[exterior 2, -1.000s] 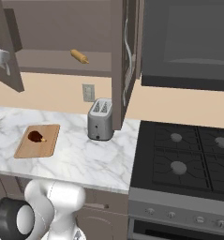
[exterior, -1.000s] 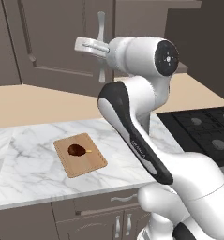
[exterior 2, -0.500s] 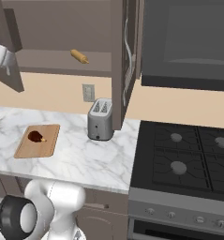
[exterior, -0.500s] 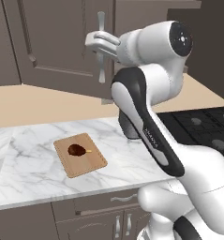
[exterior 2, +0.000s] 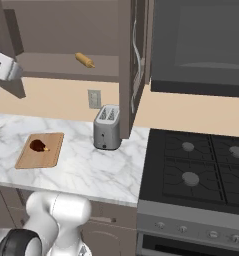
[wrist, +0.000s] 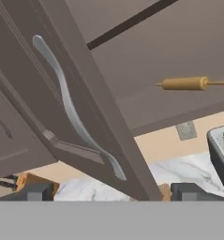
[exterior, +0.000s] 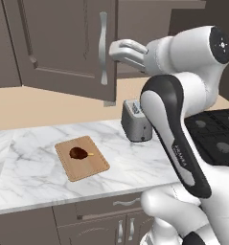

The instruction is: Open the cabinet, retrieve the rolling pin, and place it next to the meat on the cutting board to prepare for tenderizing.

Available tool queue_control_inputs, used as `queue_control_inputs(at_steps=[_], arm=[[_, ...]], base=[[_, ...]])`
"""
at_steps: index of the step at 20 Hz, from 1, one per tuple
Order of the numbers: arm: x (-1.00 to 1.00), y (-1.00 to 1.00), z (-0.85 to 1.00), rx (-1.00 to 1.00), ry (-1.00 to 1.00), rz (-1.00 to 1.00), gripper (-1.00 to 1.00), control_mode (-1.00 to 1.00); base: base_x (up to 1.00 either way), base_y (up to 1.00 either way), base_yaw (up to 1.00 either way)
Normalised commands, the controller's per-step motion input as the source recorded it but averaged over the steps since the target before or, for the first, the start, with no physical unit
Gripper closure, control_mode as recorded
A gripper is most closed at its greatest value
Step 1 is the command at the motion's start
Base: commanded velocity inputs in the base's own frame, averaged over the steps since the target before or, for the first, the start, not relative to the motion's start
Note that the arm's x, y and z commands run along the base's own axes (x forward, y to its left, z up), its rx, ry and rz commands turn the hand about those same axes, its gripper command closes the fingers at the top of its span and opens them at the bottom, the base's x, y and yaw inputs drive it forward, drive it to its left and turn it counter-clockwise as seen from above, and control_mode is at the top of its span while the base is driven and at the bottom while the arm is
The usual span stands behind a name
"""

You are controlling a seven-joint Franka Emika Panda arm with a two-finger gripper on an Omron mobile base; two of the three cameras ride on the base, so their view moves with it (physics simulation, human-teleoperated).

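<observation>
End effector (wrist: 111,191) spread wide, seemingly empty, near cabinet (wrist: 48,61) door handle (wrist: 71,108).

I see the cabinet (wrist: 48,154) dark grey-brown, its curved handle (wrist: 71,110) silver, just ahead of the gripper (wrist: 111,191), dark tips. Beyond it, rolling pin (wrist: 184,83) light tan. Below: white marble counter (exterior: 34,167) with grey veining, light-brown cutting board (exterior: 82,158), dark brown meat (exterior: 77,153) with yellowish stub. Toaster (exterior 2: 106,127) grey. Stove (exterior 2: 201,165) black.
</observation>
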Motion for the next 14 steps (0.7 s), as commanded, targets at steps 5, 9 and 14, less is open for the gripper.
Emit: queue_control_inputs(at_steps=[5,9,14], arm=[[-0.39,-0.43,-0.23,0.04,-0.10,0.00,-1.00,-1.00],[-0.13,-0.50,-0.03,0.11,-0.04,0.02,-1.00,-1.00],[0.10,-0.49,0.00,0.16,0.00,0.08,-1.00,-1.00]], base=[[0.00,0.00,0.00],[0.00,0.00,0.00],[0.00,0.00,0.00]])
